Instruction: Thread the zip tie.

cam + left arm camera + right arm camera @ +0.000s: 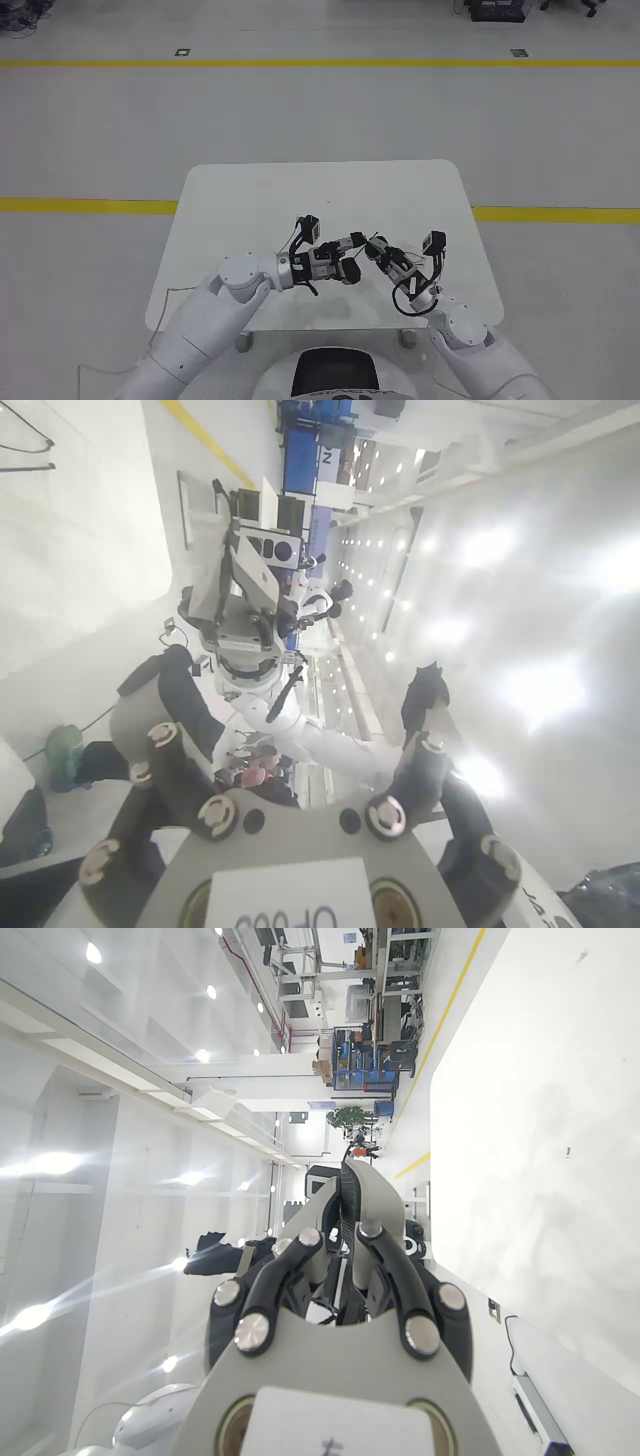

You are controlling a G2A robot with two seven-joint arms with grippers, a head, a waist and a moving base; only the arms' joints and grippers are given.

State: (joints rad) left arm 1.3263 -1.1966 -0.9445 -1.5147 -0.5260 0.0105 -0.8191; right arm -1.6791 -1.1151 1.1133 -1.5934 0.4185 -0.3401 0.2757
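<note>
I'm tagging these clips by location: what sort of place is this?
Probably an industrial robotics lab or workshop hall: yellow lines marked across the floor, equipment racks in the background, and rows of ceiling lights high overhead.

Overhead, looking down on table (320, 200); wrist views close-in, rolled sideways, facing the hall — right one shares table.

Thin black zip tie (345, 1154), clamped in the right gripper (352, 1173), short curved tip poking past the fingertips, above the table (250, 200), just 3 o'clock of its centre
</note>
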